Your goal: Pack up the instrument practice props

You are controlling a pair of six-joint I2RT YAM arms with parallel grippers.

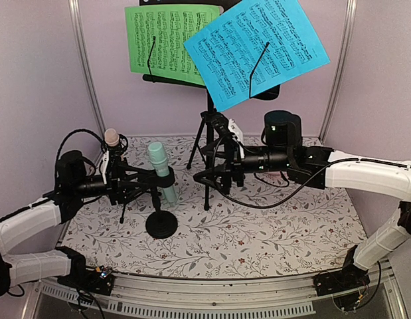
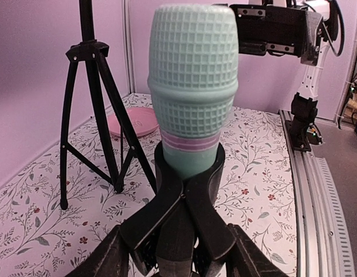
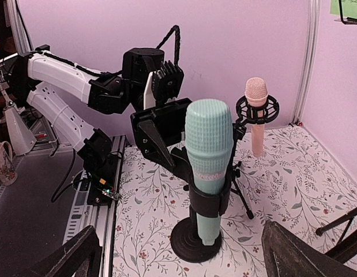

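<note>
Music desk (image 1: 170, 80) mostly behind sheet-music pages (image 1: 258, 46)

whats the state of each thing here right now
music stand, standing, tripod spread
green sheet, on the stand, straight
blue sheet, on the stand, tilted
mint-green microphone, upright in its clip
pale-pink microphone, upright in its mount
left hand, at the mint mic's clip, grip unclear
right hand, open, empty

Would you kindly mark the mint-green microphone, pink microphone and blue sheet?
mint-green microphone (image 2: 192, 69), left wrist view, on its grille.
pink microphone (image 3: 256, 91), right wrist view, on its head.
blue sheet (image 1: 232, 56), top view, printed face.
</note>
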